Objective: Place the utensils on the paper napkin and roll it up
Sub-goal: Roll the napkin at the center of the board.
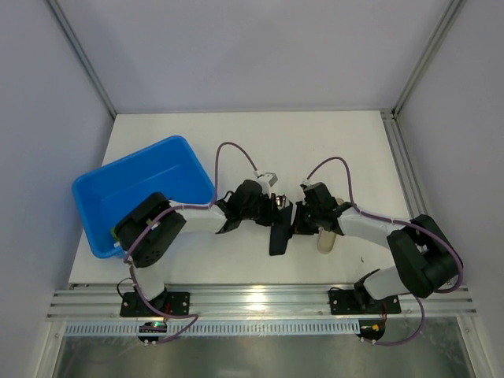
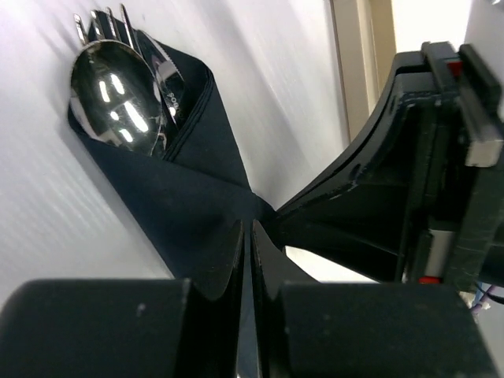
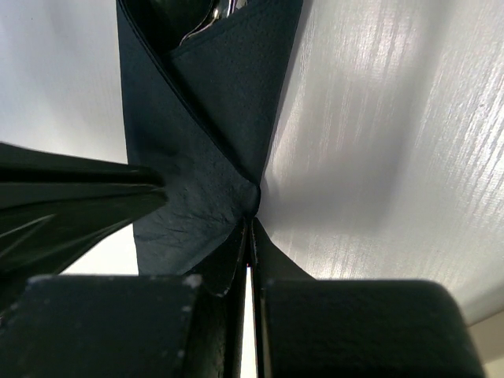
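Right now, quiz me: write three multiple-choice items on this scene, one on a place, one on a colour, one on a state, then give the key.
1. The blue tub stands:
A) on the table, left side
B) on its right side
C) on the napkin

2. The paper napkin is:
A) white
B) black
C) red

3. The right pincer is:
A) wide open
B) gripping the tub
C) shut on the napkin

Key:
1 A, the top view shows it at the left edge.
2 B, it looks black in both wrist views.
3 C, it pinches the gathered napkin.

Utensils (image 2: pixel 118 94) in napkin (image 2: pixel 189 189) (cylinder (image 1: pixel 327 242) seemingly beside)
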Robot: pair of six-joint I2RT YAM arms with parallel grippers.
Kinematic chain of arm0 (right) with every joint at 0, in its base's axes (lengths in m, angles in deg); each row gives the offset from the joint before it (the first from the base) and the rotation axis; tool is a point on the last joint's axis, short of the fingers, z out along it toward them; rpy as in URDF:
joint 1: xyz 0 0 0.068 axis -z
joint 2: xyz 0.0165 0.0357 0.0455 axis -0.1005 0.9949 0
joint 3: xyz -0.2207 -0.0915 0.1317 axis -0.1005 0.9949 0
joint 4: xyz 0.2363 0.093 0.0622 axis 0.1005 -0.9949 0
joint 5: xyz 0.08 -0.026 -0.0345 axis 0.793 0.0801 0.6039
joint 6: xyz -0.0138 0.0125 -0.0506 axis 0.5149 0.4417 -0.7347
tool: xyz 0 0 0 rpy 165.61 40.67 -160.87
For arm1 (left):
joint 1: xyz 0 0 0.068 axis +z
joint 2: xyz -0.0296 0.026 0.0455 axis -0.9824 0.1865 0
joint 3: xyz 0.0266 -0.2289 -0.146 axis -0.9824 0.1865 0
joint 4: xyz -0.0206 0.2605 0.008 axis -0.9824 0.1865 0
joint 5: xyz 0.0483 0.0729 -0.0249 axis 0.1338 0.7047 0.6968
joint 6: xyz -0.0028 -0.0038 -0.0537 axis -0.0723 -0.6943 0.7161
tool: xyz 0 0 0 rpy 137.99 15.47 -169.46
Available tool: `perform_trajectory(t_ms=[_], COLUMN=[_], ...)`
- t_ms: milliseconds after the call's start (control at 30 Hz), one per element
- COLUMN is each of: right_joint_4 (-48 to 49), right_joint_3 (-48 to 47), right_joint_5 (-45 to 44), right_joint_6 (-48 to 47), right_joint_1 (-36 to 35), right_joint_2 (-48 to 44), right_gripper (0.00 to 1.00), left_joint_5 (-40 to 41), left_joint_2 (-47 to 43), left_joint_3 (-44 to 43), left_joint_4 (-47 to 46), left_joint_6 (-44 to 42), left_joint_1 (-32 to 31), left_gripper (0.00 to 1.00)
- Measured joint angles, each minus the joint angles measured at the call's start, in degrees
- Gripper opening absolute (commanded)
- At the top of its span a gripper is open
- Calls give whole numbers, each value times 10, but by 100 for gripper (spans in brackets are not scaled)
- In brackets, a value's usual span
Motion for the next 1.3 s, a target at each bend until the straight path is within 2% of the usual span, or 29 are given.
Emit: perform_trajectory(t_ms=[433, 867, 1300], right_joint_4=[-2, -53, -80], right_joint_3=[-1, -25, -47], right_joint_5=[-2, -38, -80], right_joint_6=[0, -19, -42], right_joint_1=[-1, -3, -7], right_joint_2=[0, 0, 11], right_gripper=[4, 4, 4], left_joint_5=[-26, -10, 9], left_joint_2=[67, 85, 92], left_joint_3=[14, 21, 18], left_joint_4=[-97, -133, -135], left_joint_6=[30, 77, 90], left_joint_1=[0, -2, -7], left_gripper=[0, 0, 0])
